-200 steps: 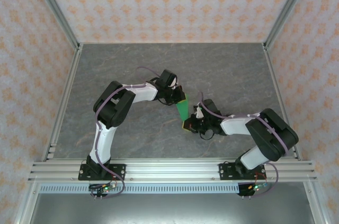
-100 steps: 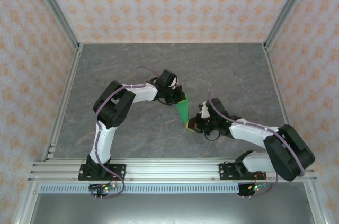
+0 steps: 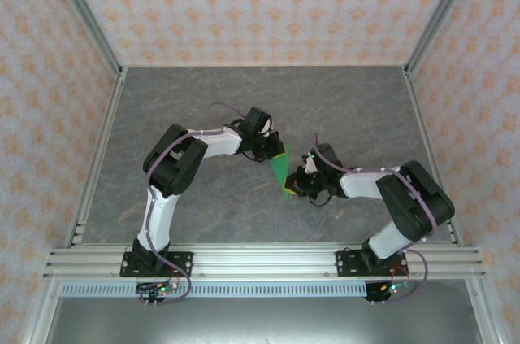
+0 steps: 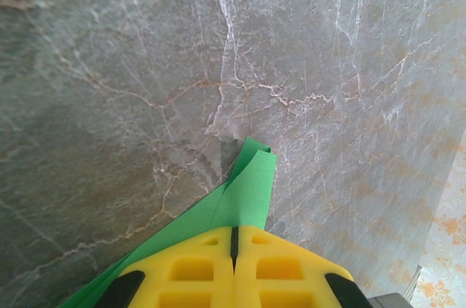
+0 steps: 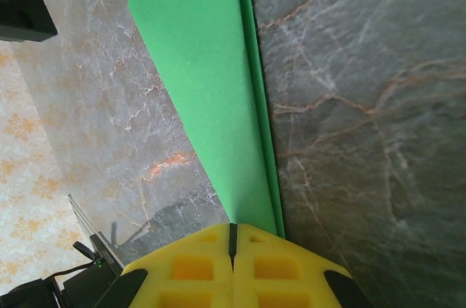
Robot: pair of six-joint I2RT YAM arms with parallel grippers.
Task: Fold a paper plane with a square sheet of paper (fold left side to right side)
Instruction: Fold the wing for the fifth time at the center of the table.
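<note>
The square sheet of paper (image 3: 282, 172) is a narrow, many-layered bright green pointed shape lying on the grey marbled table, its point towards the near edge. My left gripper (image 3: 275, 153) is shut, with its yellow fingertips down on the wide far end; the paper (image 4: 251, 190) sticks out from under the left gripper (image 4: 234, 229). My right gripper (image 3: 295, 187) is shut too, its tips on the narrow near end. From the right gripper (image 5: 233, 226) the paper (image 5: 204, 68) runs away, layered edges along its right side. I cannot tell if either jaw pinches a layer.
The table (image 3: 203, 100) has bare marbled surface behind and to both sides of the arms. Patterned walls and metal posts enclose it. An aluminium rail (image 3: 260, 259) runs along the near edge, where both arm bases are bolted.
The right arm swung out to the right and came back in; its gripper stayed at the paper's near tip, now slightly farther up. The left arm and the paper have hardly moved.
</note>
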